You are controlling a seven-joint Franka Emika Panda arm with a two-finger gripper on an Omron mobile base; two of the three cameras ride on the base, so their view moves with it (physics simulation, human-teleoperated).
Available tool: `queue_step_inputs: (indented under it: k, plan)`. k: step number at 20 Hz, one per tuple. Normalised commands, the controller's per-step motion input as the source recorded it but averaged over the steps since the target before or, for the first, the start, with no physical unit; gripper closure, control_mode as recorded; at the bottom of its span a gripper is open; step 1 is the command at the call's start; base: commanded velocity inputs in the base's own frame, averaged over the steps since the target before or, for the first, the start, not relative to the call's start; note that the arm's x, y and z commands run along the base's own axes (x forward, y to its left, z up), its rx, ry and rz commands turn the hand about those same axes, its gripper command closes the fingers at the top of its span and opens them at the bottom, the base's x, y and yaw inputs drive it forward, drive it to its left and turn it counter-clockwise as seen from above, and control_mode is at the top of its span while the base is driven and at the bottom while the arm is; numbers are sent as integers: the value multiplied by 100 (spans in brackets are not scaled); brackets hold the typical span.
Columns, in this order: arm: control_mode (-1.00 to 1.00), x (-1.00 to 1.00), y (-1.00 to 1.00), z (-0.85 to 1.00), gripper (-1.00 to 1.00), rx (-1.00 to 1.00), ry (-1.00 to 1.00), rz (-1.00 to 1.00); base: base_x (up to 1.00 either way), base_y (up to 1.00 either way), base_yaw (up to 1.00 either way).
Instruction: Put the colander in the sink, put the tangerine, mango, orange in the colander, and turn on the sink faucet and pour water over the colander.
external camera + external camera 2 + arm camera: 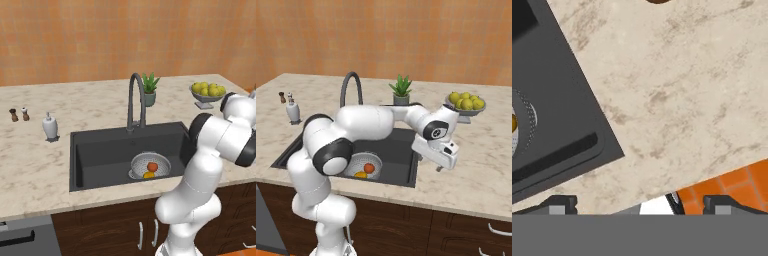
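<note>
Colander (150, 166) sits low in the sink (100, 150) centre, holding two fruits under the faucet (135, 100); the fingers (562, 204) are spread, empty over counter (677, 100).

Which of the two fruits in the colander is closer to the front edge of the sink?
The yellow-orange fruit is; it lies at the front of the colander, toward the sink front. The red-orange fruit sits just behind it, nearer the faucet.
</note>
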Motion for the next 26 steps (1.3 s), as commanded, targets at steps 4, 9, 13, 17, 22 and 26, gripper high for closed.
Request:
queue_step_inputs:
  k: [4,9,13,17,22,26]
  plan:
    - [-100,31,-8,-16,-100,0,0,2,0,0,0]
    - [-100,29,-18,-18,-100,-1,0,3,0,0,0]
    - [-100,22,-33,-17,-100,0,0,1,0,0,0]
    - [-100,24,-19,-13,-100,0,0,2,0,0,0]
    - [-100,24,-1,-8,-100,-1,0,3,0,0,0]
    - [-100,27,-2,-17,-100,-2,0,3,0,0,0]
